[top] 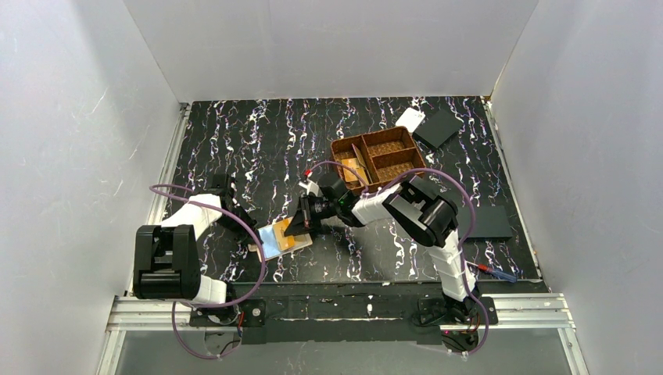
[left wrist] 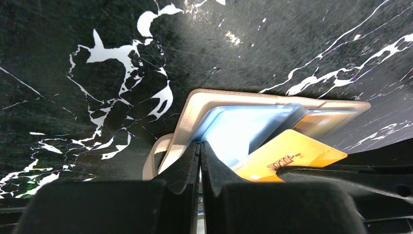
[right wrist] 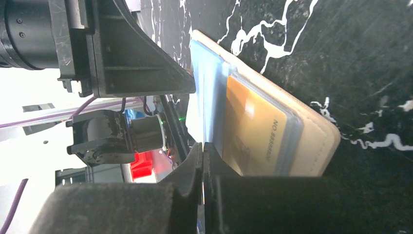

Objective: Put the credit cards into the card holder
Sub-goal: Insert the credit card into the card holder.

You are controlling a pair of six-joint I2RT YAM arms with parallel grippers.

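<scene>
Card holder (top: pixel 269 243) lies open on marbled black table (top: pixel 258 141), front-centre btwn the arms, blue half left, orange half right. Yellow-orange credit card (left wrist: pixel 287 155) lies slanted on orange half. Left gripper (left wrist: pixel 200 146) closed, tips on blue half's edge. Right gripper (right wrist: pixel 202 148) closed too, tips on the card; can't tell if it pinches anything. Woven basket (top: pixel 338 146) sits well apart, back-right.

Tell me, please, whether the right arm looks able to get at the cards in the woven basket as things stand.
Probably yes: the basket sits open-topped just beyond its forearm, nothing covering the cards. Its shut tool would first have to leave the card holder.
</scene>
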